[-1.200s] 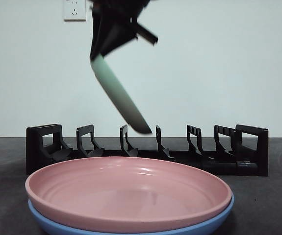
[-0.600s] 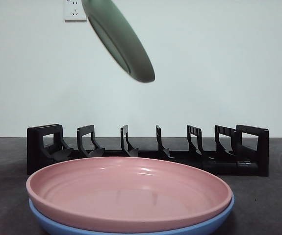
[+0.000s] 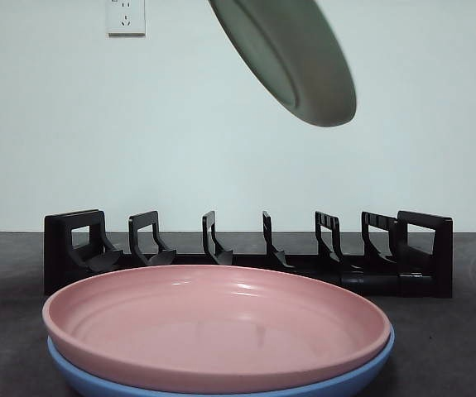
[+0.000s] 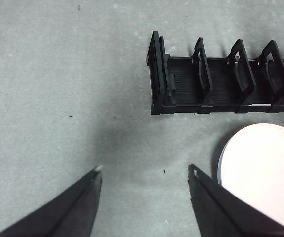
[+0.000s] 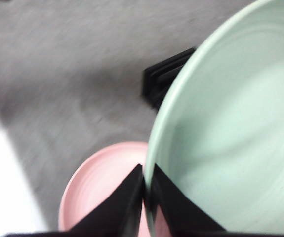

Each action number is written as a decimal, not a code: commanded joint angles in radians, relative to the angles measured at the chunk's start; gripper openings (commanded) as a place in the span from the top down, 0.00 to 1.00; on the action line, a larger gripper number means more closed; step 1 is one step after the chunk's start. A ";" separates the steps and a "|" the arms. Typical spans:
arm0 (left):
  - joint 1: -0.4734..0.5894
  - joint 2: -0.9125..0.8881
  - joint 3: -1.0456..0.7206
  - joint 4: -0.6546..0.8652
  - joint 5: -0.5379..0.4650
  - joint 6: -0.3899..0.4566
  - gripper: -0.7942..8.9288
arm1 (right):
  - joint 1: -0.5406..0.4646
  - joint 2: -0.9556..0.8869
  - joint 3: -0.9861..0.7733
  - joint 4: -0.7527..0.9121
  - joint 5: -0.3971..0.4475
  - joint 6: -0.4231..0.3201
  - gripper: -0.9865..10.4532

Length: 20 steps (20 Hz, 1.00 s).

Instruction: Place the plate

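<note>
A pale green plate (image 3: 291,54) hangs tilted high above the black rack (image 3: 246,252), toward its right half. My right gripper (image 5: 145,197) is shut on the green plate (image 5: 230,133) at its rim; the gripper itself is out of the front view. The rack (image 4: 221,79) has several upright dividers, and its slots hold nothing. My left gripper (image 4: 144,173) hovers open over bare table beside the rack's end, holding nothing.
A pink plate (image 3: 217,322) lies stacked on a blue plate (image 3: 221,382) at the table's front, in front of the rack. The pink plate (image 4: 263,173) also shows near my left gripper. A white wall with sockets (image 3: 126,16) stands behind.
The green plate has risen and swung to the right, from above the rack's left-middle slots to above its right half. The dark gripper has left the top of the front view.
</note>
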 commanded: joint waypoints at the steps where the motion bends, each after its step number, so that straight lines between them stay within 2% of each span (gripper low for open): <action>1: -0.002 0.005 0.019 0.004 -0.006 -0.011 0.63 | 0.070 0.013 0.007 -0.081 0.005 -0.018 0.90; 5: -0.002 0.005 0.019 0.004 -0.006 -0.010 0.63 | 0.179 0.029 0.006 -0.192 0.006 -0.018 0.90; 8: -0.002 0.005 0.019 0.003 -0.006 -0.010 0.63 | 0.219 0.065 0.005 -0.219 0.025 -0.016 0.90; 20: -0.002 0.005 0.019 0.003 -0.006 -0.009 0.63 | 0.229 0.329 0.004 -0.219 0.019 -0.021 0.90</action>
